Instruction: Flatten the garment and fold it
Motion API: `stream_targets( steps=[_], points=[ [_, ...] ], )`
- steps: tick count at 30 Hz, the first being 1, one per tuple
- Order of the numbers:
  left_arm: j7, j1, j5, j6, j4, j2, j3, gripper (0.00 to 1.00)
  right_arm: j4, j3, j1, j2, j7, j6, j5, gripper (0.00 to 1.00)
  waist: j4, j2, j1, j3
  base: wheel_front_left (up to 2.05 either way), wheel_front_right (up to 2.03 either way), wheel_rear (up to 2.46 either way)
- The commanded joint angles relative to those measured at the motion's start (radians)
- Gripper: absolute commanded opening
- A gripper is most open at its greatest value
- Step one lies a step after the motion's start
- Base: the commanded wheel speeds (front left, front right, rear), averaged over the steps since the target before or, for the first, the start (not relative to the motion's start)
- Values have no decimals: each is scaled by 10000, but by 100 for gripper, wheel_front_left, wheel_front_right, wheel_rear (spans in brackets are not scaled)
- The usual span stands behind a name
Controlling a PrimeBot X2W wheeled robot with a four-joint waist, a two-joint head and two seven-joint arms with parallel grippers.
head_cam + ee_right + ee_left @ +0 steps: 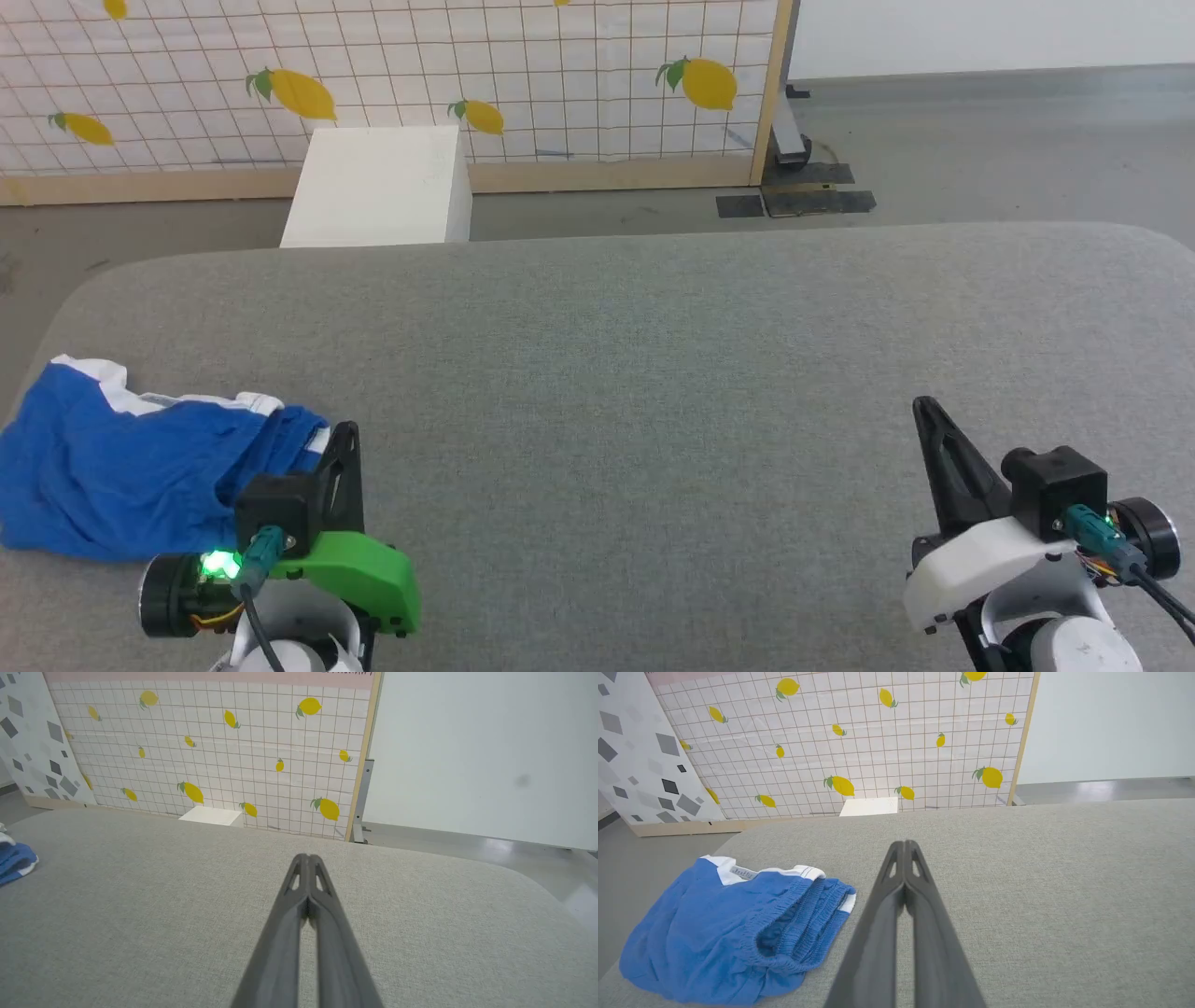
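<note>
— How far along is the folding?

— By my reckoning, nothing is done. The bright blue soft fabric shorts (121, 467) with a wide white waistband lie bunched and creased at the left end of the grey cloth-covered table (653, 355), so flattening and folding both remain.

— And your tools?

— My left gripper (904, 845) is pressed together and empty, just beside the gathered hem. My right gripper (307, 857), likewise closed and empty, is well apart.
</note>
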Motion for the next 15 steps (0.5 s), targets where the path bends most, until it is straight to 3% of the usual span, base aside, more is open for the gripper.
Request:
stream_targets(
  steps=[1, 15],
  points=[
    [14, 106, 105, 64, -26, -40, 30, 0, -51, 14, 140, -1, -1, -15, -64, 0, 0, 0, 0, 0, 0, 0, 0],
    [14, 106, 105, 64, -26, -40, 30, 0, -51, 14, 140, -1, -1, -15, -64, 0, 0, 0, 0, 0, 0, 0, 0]
  ],
)
